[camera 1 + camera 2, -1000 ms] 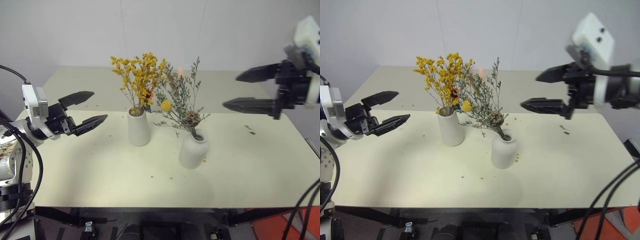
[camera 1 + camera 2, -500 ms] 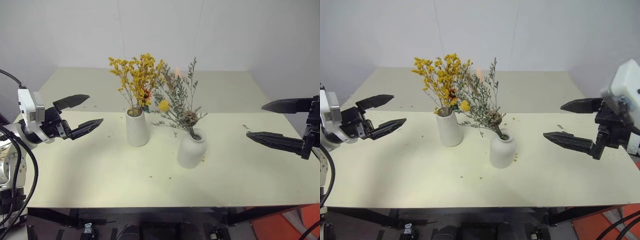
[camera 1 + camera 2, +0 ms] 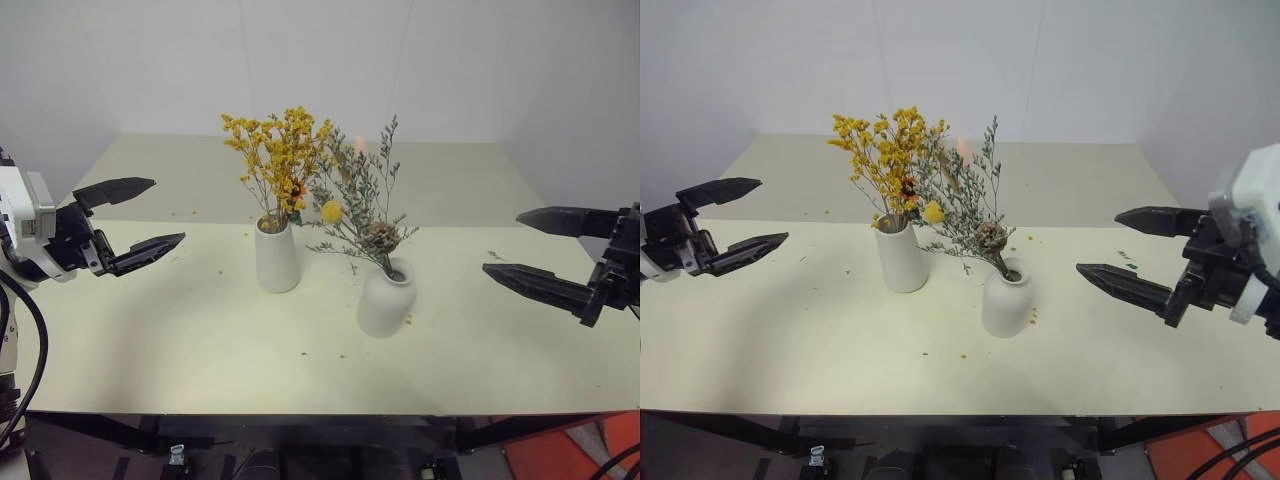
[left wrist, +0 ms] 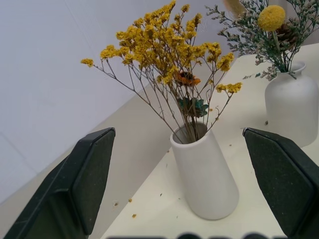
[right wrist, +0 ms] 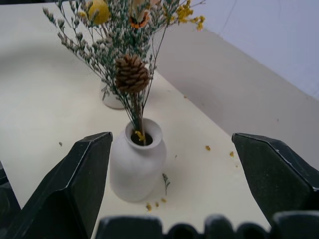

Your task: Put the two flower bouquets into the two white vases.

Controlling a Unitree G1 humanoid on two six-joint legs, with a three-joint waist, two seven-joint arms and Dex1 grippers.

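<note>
The yellow-orange bouquet (image 3: 278,160) stands in the tall tapered white vase (image 3: 277,256) near the table's middle. The grey-green bouquet (image 3: 362,200), with a pine cone and a yellow ball bloom, stands in the squat round white vase (image 3: 385,297) just right of it. My left gripper (image 3: 135,222) hovers open and empty over the table's left side, well left of the tall vase. My right gripper (image 3: 528,250) hangs open and empty over the right side, pointing at the squat vase (image 5: 136,159). The left wrist view looks at the tall vase (image 4: 203,175) between its spread fingers.
The cream table (image 3: 200,350) carries small fallen petals and crumbs around both vases. A second table surface (image 3: 450,180) runs behind to the white wall. Something red (image 3: 570,455) sits on the floor at the lower right, below the table's front edge.
My right gripper has dropped from high over the table's right to lower, near the right edge. My left gripper has drawn back to the left, away from the tall vase. Both vases stay put.
</note>
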